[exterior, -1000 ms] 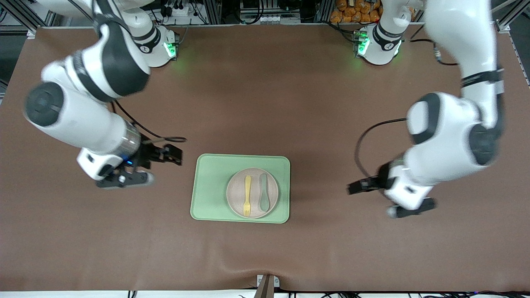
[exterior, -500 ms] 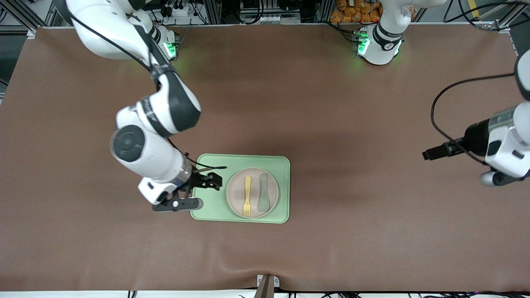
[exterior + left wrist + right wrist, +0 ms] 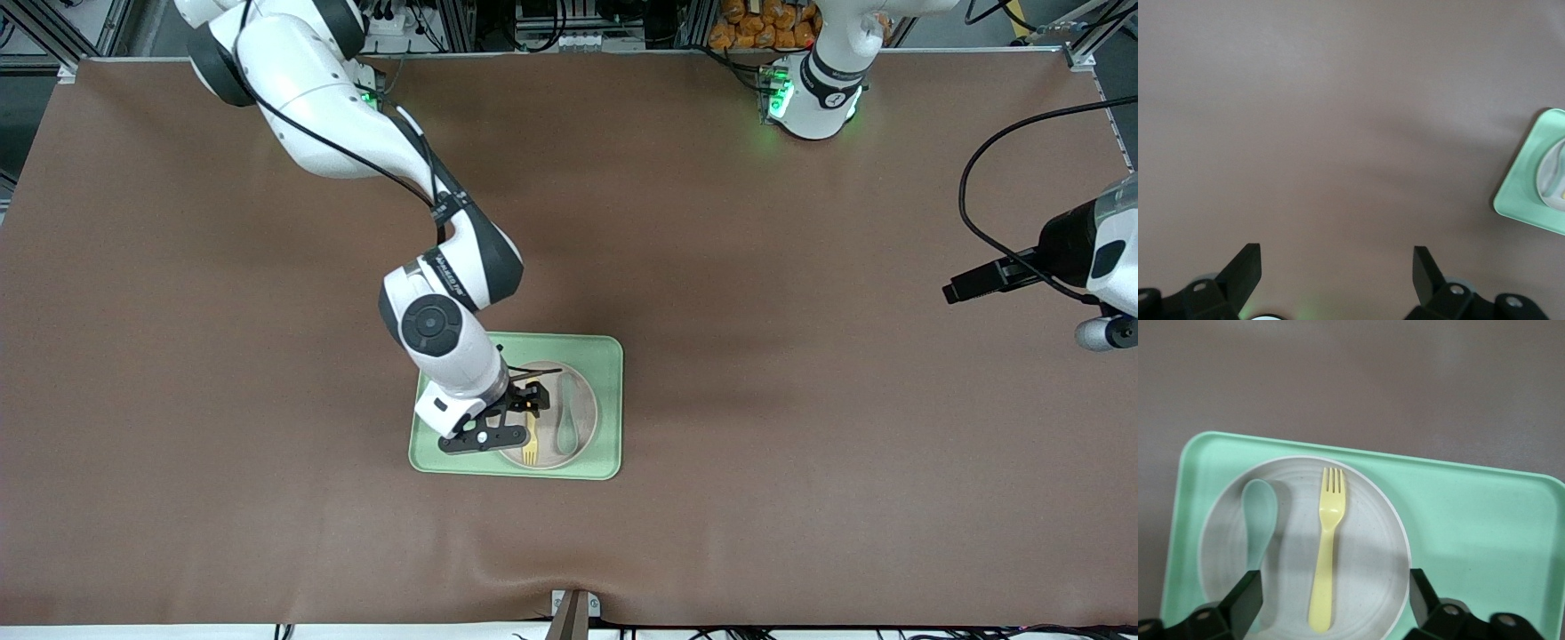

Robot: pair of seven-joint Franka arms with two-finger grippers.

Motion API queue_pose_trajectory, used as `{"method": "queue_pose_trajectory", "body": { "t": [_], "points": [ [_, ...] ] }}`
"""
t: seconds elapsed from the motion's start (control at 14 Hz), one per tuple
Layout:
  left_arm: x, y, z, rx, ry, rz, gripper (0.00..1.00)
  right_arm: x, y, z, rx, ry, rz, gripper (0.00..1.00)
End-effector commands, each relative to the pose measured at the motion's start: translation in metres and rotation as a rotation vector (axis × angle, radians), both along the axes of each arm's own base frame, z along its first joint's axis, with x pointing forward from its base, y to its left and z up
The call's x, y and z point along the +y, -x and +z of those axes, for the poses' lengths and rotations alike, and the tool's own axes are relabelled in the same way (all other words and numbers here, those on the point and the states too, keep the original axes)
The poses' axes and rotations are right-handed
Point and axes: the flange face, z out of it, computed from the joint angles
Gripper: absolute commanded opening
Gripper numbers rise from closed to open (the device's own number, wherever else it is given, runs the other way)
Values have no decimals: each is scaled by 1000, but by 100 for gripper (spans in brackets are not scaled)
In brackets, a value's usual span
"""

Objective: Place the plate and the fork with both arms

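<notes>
The off-white plate (image 3: 589, 425) sits on the light-green tray (image 3: 609, 449). On the plate lies the pale-yellow fork (image 3: 531, 452), with a grey-green spoon (image 3: 567, 416) beside it. My right gripper (image 3: 526, 404) hangs over the plate, and its wrist hides the fork's handle in the front view. In the right wrist view the right gripper (image 3: 1335, 590) is open, its fingers either side of the handle end of the fork (image 3: 1328, 547), above the plate (image 3: 1371, 533), gripping nothing. My left gripper (image 3: 953, 292) waits open over bare table at the left arm's end; the left wrist view shows the left gripper (image 3: 1336, 267) empty.
The spoon (image 3: 1259, 513) lies parallel to the fork on the plate. The tray (image 3: 1485, 520) rests on brown cloth near the table's middle. Two corners of the tray (image 3: 1521, 190) show in the left wrist view. A cable loops by the left wrist.
My right arm has swung in from the right arm's end of the table to over the plate and fork. The left arm has drawn back toward its own end of the table.
</notes>
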Motion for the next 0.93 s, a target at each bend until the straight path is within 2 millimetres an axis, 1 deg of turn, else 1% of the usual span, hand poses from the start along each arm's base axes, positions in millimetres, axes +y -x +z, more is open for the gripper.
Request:
{"method": "queue_pose_trajectory", "body": {
  "t": [0.0,0.07,0.14,0.21,0.29,0.36,0.43,0.5,0.57,0.64,0.71,0.86],
  "points": [
    [4,9,5,-8,-59,-20,100,13,-1,-10,-37,50,12,84],
    [0,13,10,-15,-72,-29,100,15,-1,-16,-47,43,13,83],
    [-1,17,14,-27,-96,-38,100,21,2,-26,-51,42,22,83],
    [-8,19,14,-35,-101,-54,100,25,5,-36,-44,48,28,83],
    [-13,23,13,-44,-97,-68,100,27,7,-42,-46,48,32,83],
    [-19,32,8,-55,-95,-85,100,29,8,-45,-44,51,36,83],
    [-23,40,9,-99,-98,-97,100,29,9,-48,-45,63,44,81],
    [-24,46,11,-122,-97,-109,100,29,10,-49,-44,72,49,79],
    [-23,47,13,-123,-94,-134,100,28,10,-52,-40,71,47,77],
    [-23,49,10,-103,-95,-156,100,27,10,-59,-35,75,46,76],
    [-22,52,10,-85,-95,-152,100,27,10,-60,-34,73,42,72],
    [-19,56,12,-63,-93,-158,100,29,12,-62,-30,71,21,72]
  ]
}}
